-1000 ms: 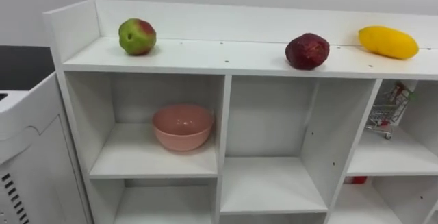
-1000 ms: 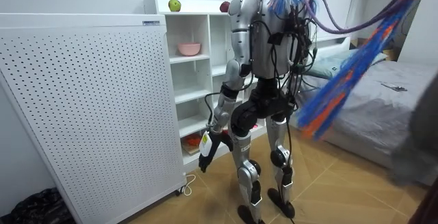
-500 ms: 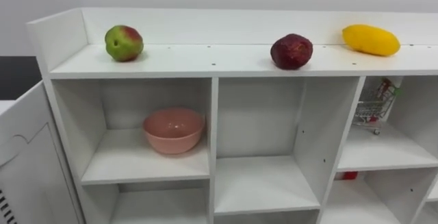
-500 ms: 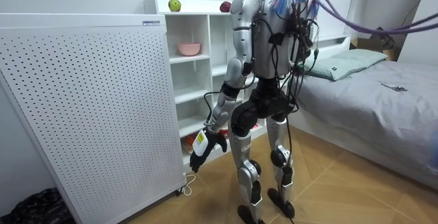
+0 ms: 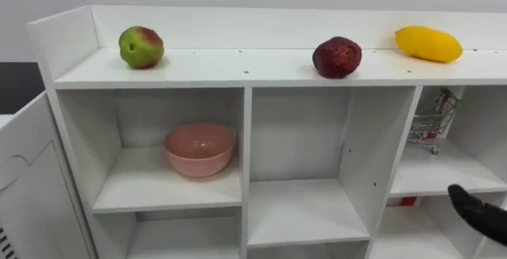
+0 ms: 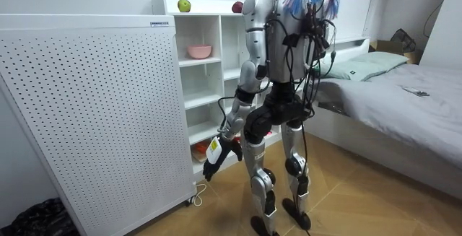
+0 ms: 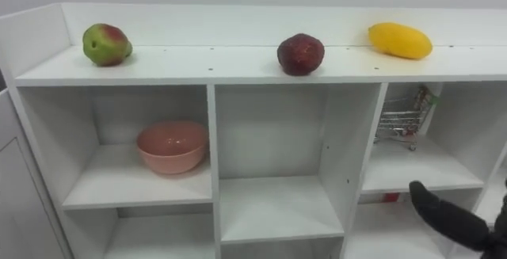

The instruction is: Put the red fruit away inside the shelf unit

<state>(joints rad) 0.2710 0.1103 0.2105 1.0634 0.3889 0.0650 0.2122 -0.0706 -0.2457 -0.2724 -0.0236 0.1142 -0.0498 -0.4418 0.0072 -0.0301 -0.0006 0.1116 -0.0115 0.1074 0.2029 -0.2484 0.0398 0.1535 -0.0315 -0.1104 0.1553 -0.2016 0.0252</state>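
Observation:
Three fruits lie on top of the white closet (image 5: 238,67): a green-red apple (image 5: 141,47) at the left, a dark red fruit (image 5: 337,57) in the middle and a yellow mango (image 5: 428,43) at the right. My right hand (image 5: 480,212) rises at the lower right, in front of the right-hand compartments, fingers straight and holding nothing. It is well below the mango. I stand facing the closet, and my left hand (image 6: 215,160) hangs at my side, low by the bottom shelves.
A pink bowl (image 5: 200,148) sits in the upper left compartment and a small toy shopping cart (image 5: 428,124) in the upper right one. A white perforated panel (image 6: 86,120) stands left of the closet. A bed (image 6: 404,99) lies to my right.
My right hand has come up into the lower right of the eye views. The camera shifted slightly; the fruits have not moved. My left hand swung a little at my side.

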